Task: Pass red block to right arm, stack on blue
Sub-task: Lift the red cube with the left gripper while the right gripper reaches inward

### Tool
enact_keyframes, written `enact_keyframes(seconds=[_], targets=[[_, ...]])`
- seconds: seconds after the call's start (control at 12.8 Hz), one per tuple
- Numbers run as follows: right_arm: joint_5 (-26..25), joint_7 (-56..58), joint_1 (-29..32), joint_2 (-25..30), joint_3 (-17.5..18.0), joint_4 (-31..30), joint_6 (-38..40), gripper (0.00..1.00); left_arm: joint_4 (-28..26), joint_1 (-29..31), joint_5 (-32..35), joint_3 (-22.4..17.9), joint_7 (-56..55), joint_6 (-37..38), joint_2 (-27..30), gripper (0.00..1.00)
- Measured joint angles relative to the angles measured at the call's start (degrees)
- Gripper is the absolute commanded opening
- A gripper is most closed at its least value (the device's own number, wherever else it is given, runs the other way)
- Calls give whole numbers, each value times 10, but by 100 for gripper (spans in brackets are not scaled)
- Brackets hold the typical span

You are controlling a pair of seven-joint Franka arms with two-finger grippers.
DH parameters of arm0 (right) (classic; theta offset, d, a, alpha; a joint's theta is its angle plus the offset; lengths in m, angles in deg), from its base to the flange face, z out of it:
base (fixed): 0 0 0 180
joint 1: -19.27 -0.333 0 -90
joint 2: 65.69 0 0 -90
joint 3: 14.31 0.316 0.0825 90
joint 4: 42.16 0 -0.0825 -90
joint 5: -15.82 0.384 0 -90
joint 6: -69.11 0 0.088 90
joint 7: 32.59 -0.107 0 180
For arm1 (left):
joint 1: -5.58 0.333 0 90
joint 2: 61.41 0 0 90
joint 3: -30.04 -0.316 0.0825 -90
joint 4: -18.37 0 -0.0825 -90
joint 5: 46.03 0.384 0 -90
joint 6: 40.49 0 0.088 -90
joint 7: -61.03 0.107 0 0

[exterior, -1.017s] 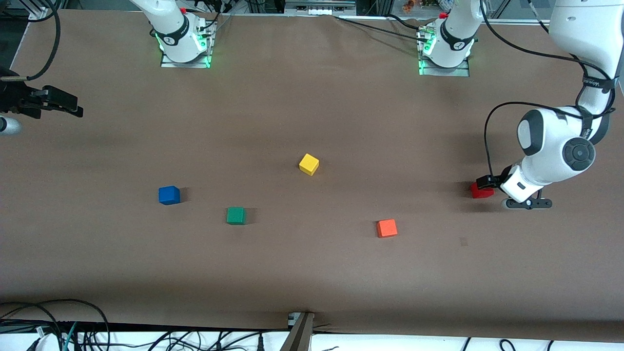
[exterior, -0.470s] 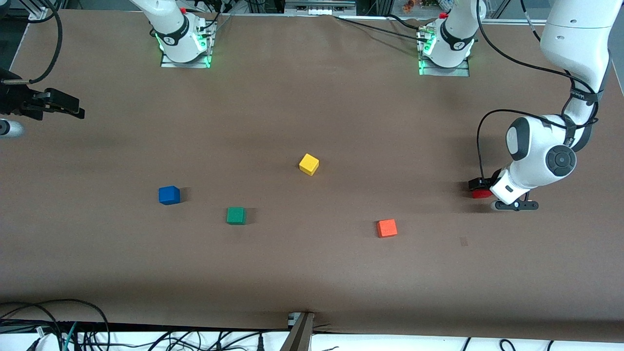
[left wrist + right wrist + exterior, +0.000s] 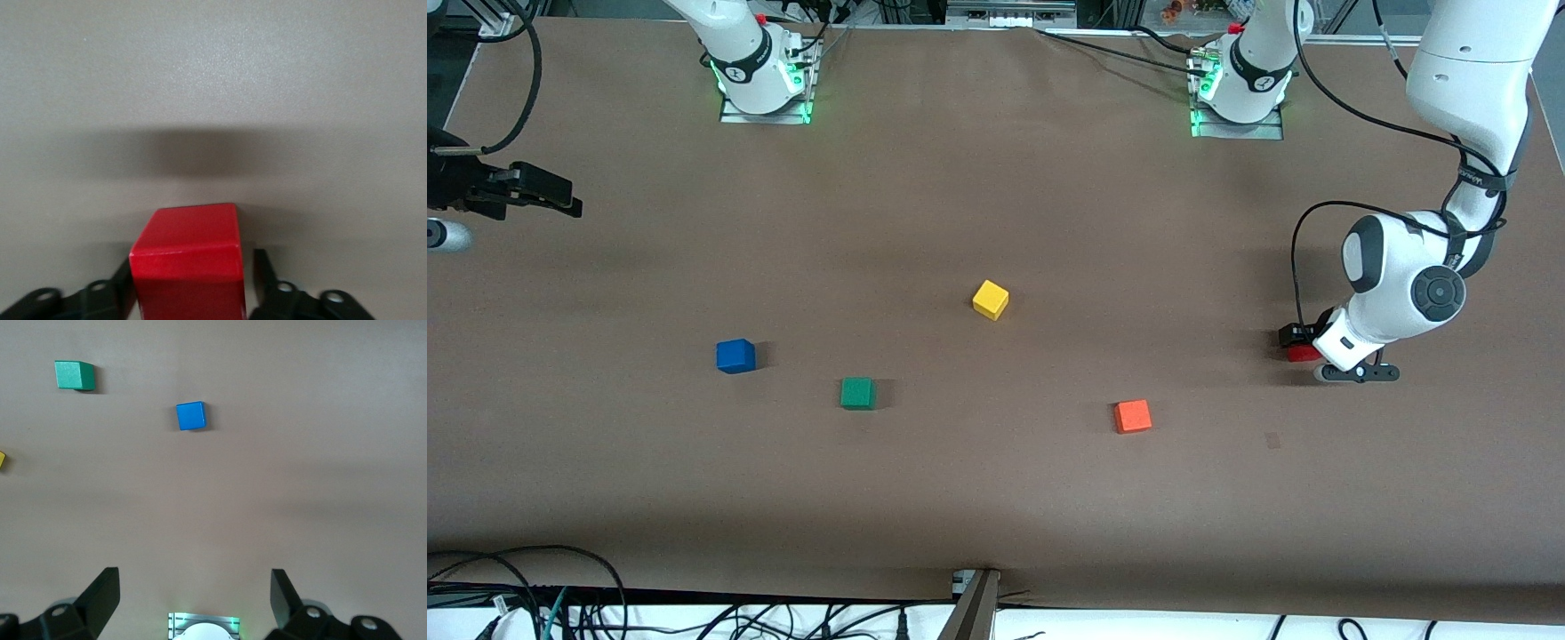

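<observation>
Left claw has dropped lower onto the red block at the left arm's end of the desk; fingers now straddle it, not yet clamped. Grasp pending. Right claw waits, spread wide, well apart from the blue block.

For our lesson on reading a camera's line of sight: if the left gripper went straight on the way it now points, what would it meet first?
The red block, which already sits between the open left gripper's fingers. Past it the left wrist view shows only bare table, probably close below, though depth is unclear.
</observation>
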Motion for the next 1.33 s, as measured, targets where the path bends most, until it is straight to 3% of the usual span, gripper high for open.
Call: enact_keyframes(seconds=[0.47, 0.78, 1.33], targets=[[0, 0, 1, -8, -1, -1, 19, 100, 24, 0, 0, 1, 11, 4, 4, 0], [14, 0, 1, -22, -1, -1, 19, 100, 68, 0, 0, 16, 74, 81, 37, 0], [176, 0, 9, -67, -3, -4, 20, 100, 88, -3, -67, 120, 193, 108, 103, 0]])
